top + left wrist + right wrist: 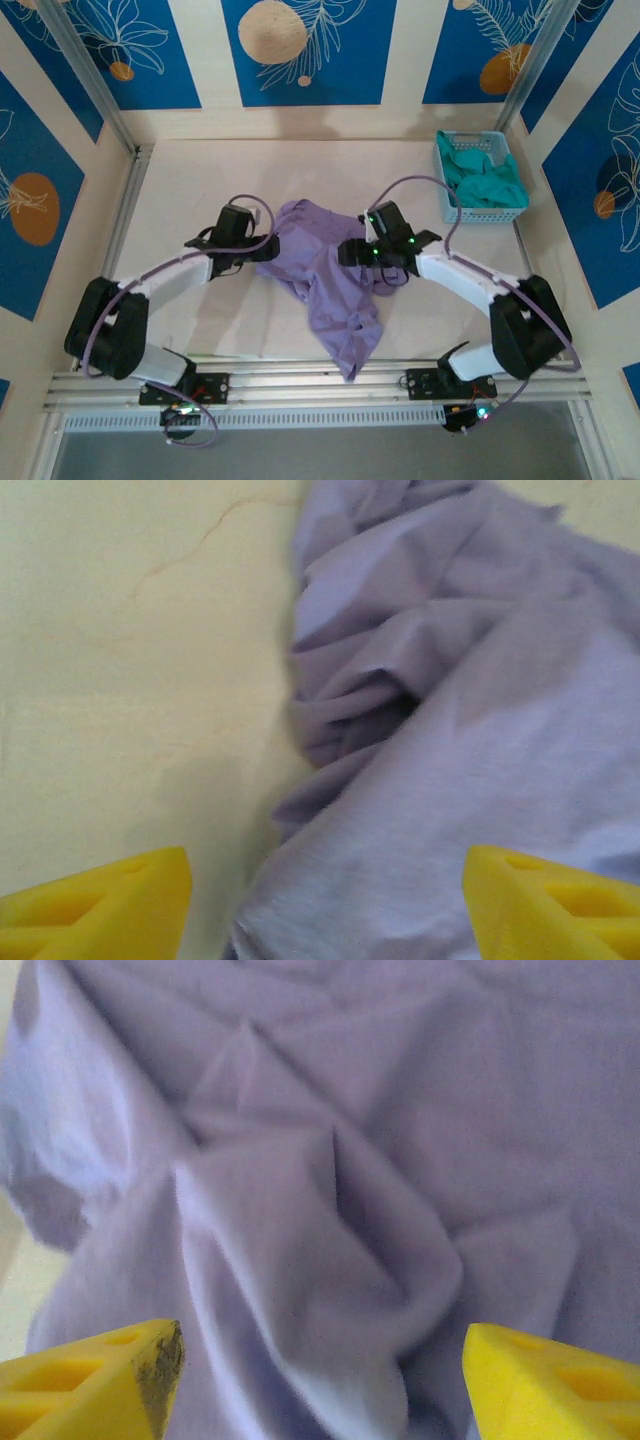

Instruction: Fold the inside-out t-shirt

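Observation:
The inside-out t-shirt (330, 272) is a lavender, crumpled heap in the middle of the table, and one end of it trails over the near edge. My left gripper (262, 250) is at its left edge. In the left wrist view that gripper (325, 910) is open, its yellow fingertips (110, 905) wide apart over the t-shirt's (450, 730) edge and the bare table. My right gripper (352, 250) is over the heap's right side. In the right wrist view it (320, 1385) is open too, and folds of the t-shirt (350, 1160) lie between its fingers.
A blue basket (446, 190) holding a teal-green garment (485, 175) stands at the back right. Bare table (200, 180) lies left of and behind the shirt. An aluminium rail (300, 385) runs along the near edge, between the arm bases.

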Controlling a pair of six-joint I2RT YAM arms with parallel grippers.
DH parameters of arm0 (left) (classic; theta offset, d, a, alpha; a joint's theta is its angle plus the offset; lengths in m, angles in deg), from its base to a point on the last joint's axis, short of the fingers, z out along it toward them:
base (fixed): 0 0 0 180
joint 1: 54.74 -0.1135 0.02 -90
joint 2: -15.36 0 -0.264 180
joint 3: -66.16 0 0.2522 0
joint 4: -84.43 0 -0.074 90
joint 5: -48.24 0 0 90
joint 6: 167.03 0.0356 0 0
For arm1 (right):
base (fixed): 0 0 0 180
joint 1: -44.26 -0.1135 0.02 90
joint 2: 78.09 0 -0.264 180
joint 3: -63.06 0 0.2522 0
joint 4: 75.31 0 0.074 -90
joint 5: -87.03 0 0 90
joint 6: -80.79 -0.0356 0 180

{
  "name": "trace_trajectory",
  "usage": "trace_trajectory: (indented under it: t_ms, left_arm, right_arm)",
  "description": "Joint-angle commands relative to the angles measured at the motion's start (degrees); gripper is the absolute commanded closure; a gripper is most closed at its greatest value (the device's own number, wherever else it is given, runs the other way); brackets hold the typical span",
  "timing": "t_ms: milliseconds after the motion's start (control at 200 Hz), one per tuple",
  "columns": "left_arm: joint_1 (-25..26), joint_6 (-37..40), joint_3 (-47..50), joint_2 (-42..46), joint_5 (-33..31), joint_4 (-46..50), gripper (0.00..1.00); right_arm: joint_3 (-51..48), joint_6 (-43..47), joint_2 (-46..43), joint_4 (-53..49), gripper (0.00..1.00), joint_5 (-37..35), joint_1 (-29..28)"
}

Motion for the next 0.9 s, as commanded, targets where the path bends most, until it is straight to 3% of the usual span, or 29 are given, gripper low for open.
trace_trajectory:
  t_ms: [0,75,150,275,455,580,745,855,895]
  left_arm:
    - [-0.54,0.26,-2.82,-5.46,1.38,-1.12,0.29]
    - [-0.54,-0.71,-4.6,-9.28,6.95,-2.87,0.35]
    - [-0.51,-2.6,-5.48,-11.87,12.27,-6.49,0.51]
    - [-1.24,-3.51,-10.27,-11.44,15.37,-9.94,1.0]
    - [-2.12,-0.71,-27.99,-5.77,18.99,-11.65,1.0]
    - [-0.64,-0.94,-31.65,0.39,25.42,-18.83,1.0]
    - [3.31,-0.61,-19.32,11.45,29.88,-21.2,1.0]
    - [9.2,0.19,-7.09,18.35,33.13,-19.7,1.0]
    - [12.2,2.2,-3.59,20.48,33.53,-16.32,0.93]
  right_arm:
    - [5.17,3.14,7.59,5.94,0.24,-2.24,-0.48]
    - [8.56,3.47,13.38,6.94,0.24,0.68,-0.52]
    - [10.82,3.11,16.72,7.04,0.24,1.88,-1.04]
    - [11.39,3.67,15.3,6.55,0.24,-1.09,-0.38]
    - [11.47,4.61,3.98,4.1,0.24,-4.55,4.37]
    - [8.86,4.24,-6.41,4.12,0.24,-7.2,7.46]
    - [3.74,4.77,-17.08,5.34,0.24,-8.65,8.91]
    - [1.25,4.7,-19.64,5.52,0.23,-7.6,9.01]
    - [0.9,4.79,-19.53,5.02,0.23,-7.01,9.03]
